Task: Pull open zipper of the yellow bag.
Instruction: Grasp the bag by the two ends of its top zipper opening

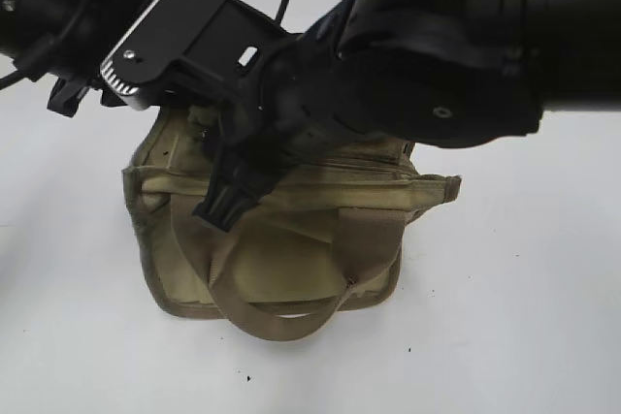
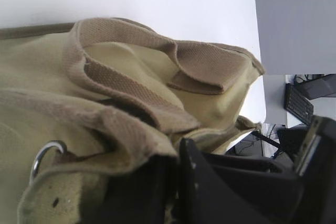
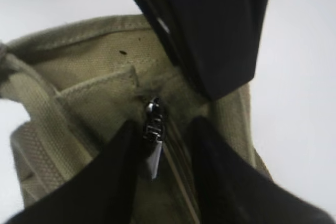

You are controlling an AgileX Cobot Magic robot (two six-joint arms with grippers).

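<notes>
- The yellow bag (image 1: 291, 239) sits on the white bench (image 1: 524, 317), about mid-frame in the exterior view, handles flopped toward the camera.
- The zipper (image 1: 359, 174) runs along the bag's top; from what shows it looks shut along its length.
- The pull tab (image 3: 153, 140) shows in the right wrist view near one end of the zipper, hanging between the two dark fingers.
- Right end effector (image 3: 168, 156): its jaws straddle the tab with a gap on each side. They have not bitten on it yet.
- Left end effector (image 2: 178, 192): clenched at the bag's end, apparently pinching canvas beside a metal ring (image 2: 44, 156) to steady the bag; the contact itself is dark.
- Step in hand, as I judge it: getting hold of the tab, with the bag pinned by the other arm.
- Next move calls for a firm pinch on the tab, then a straight draw along the zipper line away from the pinned end.
- Hard to make out: the right wrist view is soft, the tab's far side is shadowed, and in the exterior view both arms cover the bag's back and the tab.
</notes>
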